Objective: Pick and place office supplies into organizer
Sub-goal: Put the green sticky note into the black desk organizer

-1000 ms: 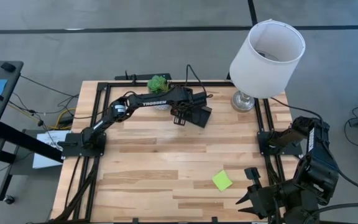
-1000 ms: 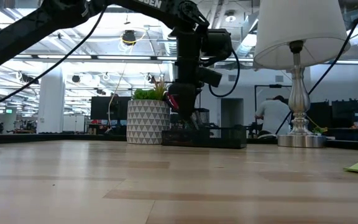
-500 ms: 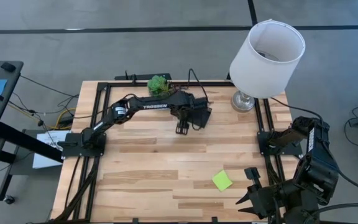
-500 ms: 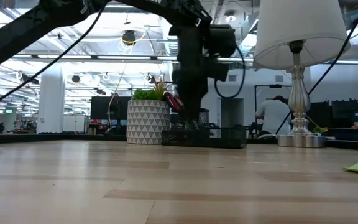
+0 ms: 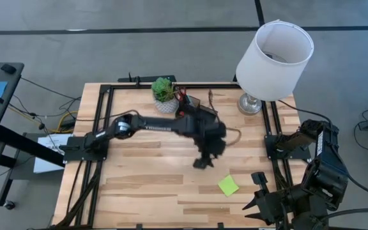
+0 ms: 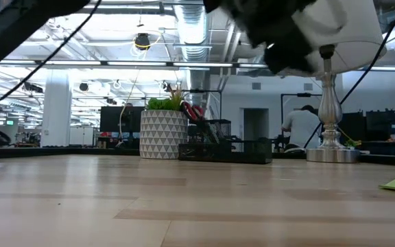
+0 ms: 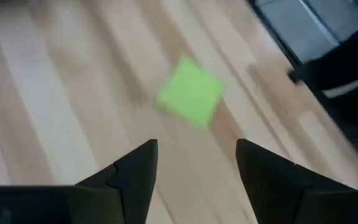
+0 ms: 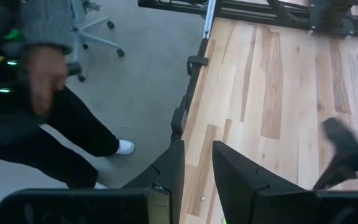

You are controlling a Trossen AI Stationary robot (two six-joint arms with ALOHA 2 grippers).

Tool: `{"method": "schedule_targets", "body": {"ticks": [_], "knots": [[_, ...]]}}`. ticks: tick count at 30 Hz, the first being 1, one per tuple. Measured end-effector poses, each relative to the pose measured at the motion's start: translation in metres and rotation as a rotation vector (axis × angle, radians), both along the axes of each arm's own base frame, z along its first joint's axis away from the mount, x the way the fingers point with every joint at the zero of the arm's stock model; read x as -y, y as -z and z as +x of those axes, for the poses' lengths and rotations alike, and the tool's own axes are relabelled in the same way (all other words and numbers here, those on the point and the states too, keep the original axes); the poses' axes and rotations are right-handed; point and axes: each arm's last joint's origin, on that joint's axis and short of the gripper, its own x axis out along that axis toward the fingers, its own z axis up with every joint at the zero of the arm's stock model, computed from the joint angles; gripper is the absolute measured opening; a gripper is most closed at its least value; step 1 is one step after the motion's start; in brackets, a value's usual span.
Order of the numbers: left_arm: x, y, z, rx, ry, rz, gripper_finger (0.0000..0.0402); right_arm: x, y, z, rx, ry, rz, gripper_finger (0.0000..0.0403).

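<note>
Lime-green and square, the flat sticky-note pad [image 7: 190,93] lay on the pale wooden table [image 5: 152,179] just ahead of my left gripper [image 7: 194,167], whose jaws stood partly open and empty. The high view blurred that gripper [image 5: 200,163]. The low view showed the small black rectangular organizer [image 6: 225,147] behind me. My right gripper [image 8: 197,165] waited at the table's edge, jaws slightly apart.

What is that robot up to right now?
It is tidying office supplies into a black organizer by the plant pot. The left arm's tool, open and empty, is over the middle of the table near a green sticky-note pad. The right arm's tool waits at the table's corner.
</note>
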Motion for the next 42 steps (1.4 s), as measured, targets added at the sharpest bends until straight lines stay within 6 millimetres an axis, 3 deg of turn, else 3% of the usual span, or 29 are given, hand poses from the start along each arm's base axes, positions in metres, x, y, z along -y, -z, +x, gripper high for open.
{"method": "schedule_targets", "body": {"ticks": [5, 9, 14, 19, 25, 31, 34, 42], "knots": [[0.060, 0.005, 0.005, 0.195, 0.143, 0.149, 0.0210, 0.000, 0.000, 0.000, -0.001, -0.003, -0.001, 0.0075], [0.086, -0.004, 0.009, 0.333, 0.104, 0.236, 0.0210, -0.001, -0.001, 0.000, 0.008, -0.003, 0.013, 0.0075], [0.073, 0.004, 0.013, 0.225, -0.042, 0.117, 0.0210, -0.005, 0.000, -0.008, -0.068, 0.152, 0.171, 0.0075], [0.048, 0.002, 0.012, 0.115, -0.136, -0.021, 0.0210, 0.001, 0.015, -0.033, -0.207, 0.614, 0.324, 0.0075], [0.021, -0.047, 0.001, 0.084, -0.021, -0.309, 0.0210, -0.014, 0.060, -0.044, -0.098, 0.874, 0.388, 0.0075], [0.009, -0.077, -0.017, 0.051, 0.025, -0.382, 0.0210, -0.015, 0.145, -0.029, -0.423, 1.196, 0.284, 0.0075], [0.007, -0.094, -0.031, 0.043, 0.025, -0.378, 0.0210, -0.011, 0.177, -0.019, -0.593, 1.278, 0.236, 0.0075], [0.011, -0.150, -0.073, 0.087, 0.113, -0.452, 0.0210, 0.018, 0.211, 0.017, -0.591, 1.311, 0.150, 0.0075]]}}
